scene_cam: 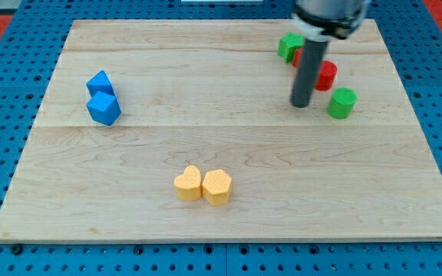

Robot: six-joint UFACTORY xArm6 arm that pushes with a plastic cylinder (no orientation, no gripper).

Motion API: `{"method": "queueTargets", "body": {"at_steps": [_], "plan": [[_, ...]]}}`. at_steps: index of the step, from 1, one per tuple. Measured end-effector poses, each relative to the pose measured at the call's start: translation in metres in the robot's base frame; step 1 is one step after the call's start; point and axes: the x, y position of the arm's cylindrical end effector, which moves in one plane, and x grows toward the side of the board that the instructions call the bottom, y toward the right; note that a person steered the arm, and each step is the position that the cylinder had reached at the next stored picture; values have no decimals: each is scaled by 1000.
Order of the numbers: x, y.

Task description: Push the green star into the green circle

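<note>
1. Camera view: the wooden board [229,222] fills the frame, and my tip [301,104] rests on it in the upper right of the frame. There are no jaws to open or close; the arm ends in a plain dark rod, and it holds nothing.
2. The green star [288,47] lies at the upper right, near the board's top edge, partly hidden behind the rod. The green circle [342,103] sits below it and further right, well clear of it.
3. Two red blocks lie between the two greens, partly covered by the rod; the right-hand one is round.
4. My tip stands just left of the green circle and below the star, touching neither as far as I can tell.
5. Elsewhere: two blue blocks [102,98] touching at the upper left, and two yellow blocks [202,185] side by side at lower centre, well away from the work.
6. Step in hand, as I judge it: positioning, with the push not yet begun.
7. The next move calls for bringing the tip round to the star's upper-left side, then driving it down and right toward the circle, and the red blocks are likely to get in the way.
</note>
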Motion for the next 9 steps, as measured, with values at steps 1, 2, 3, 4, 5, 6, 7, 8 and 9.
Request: {"method": "queueTargets", "body": {"at_steps": [1, 2, 3, 4, 5, 6, 7, 8, 9], "plan": [[0, -52], [-13, -103], [-39, -131], [-71, -131], [-97, -131], [-113, -129], [-119, -123], [-138, -115], [-155, -101]]}}
